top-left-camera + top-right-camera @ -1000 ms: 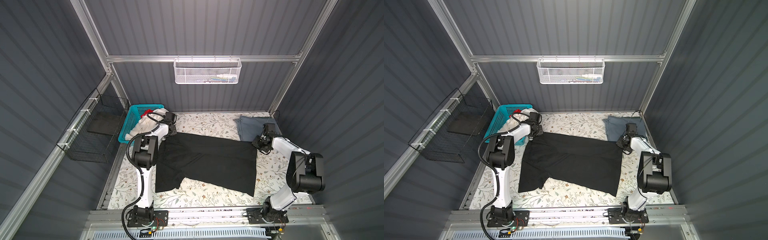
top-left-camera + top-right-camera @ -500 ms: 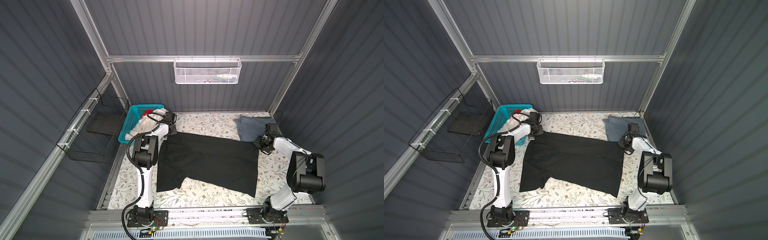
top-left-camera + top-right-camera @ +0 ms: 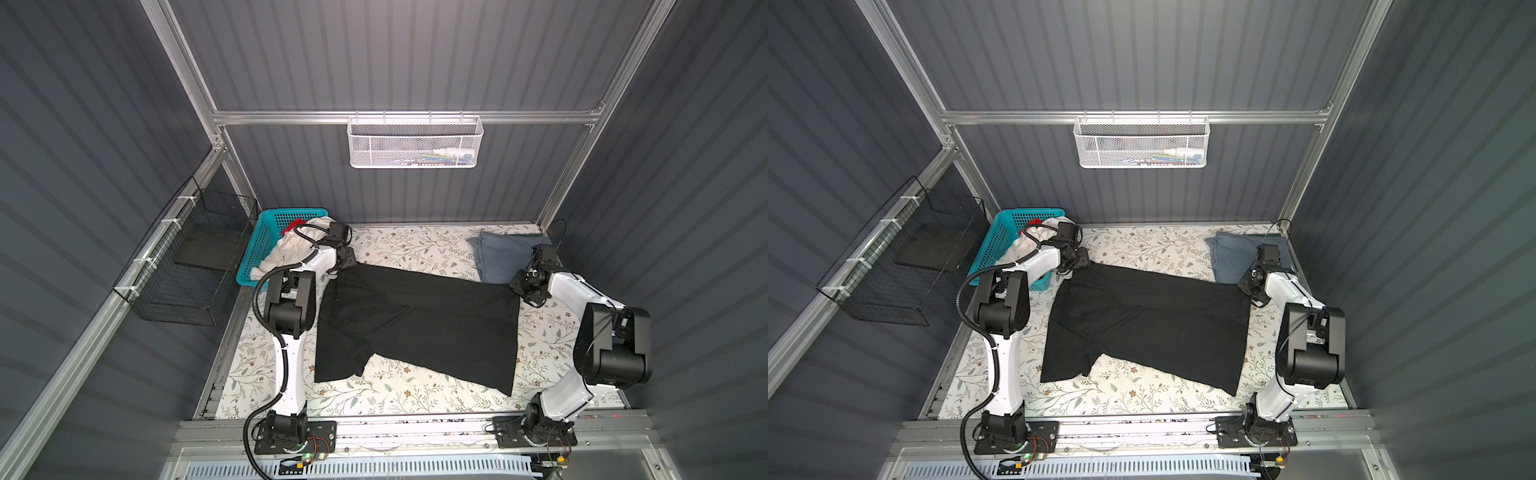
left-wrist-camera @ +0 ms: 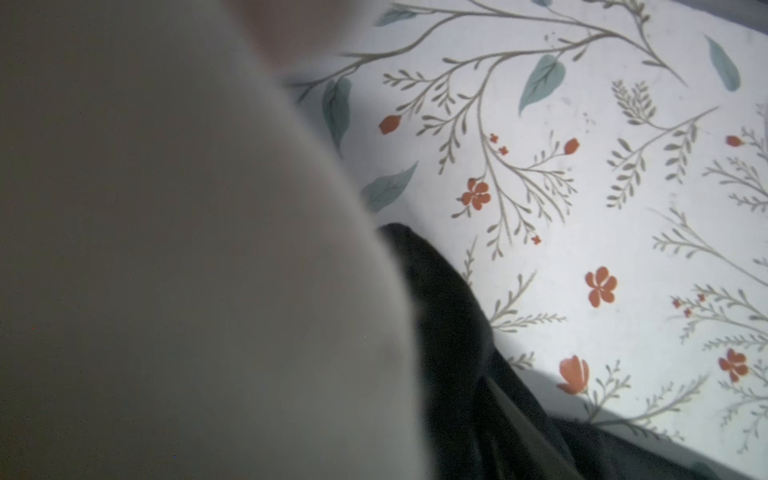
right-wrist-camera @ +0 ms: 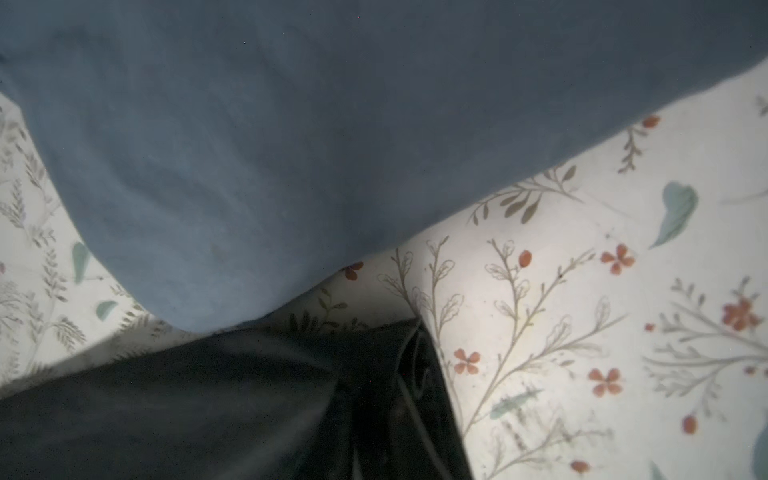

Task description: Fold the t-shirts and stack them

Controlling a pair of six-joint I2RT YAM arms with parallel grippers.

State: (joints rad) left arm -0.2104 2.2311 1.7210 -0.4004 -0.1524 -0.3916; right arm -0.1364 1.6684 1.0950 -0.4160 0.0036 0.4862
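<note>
Though left hand (image 3: pixel 337 270) and right hand (image 3: pixel 524 286) flank the black t-shirt (image 3: pixel 415 324), openings are hidden.

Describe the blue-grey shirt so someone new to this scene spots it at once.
Find the floral table. In its far right corner lies the blue-grey t-shirt, folded into a compact pile. Unlike the black t-shirt spread wide across the middle, it is small and paler.
</note>
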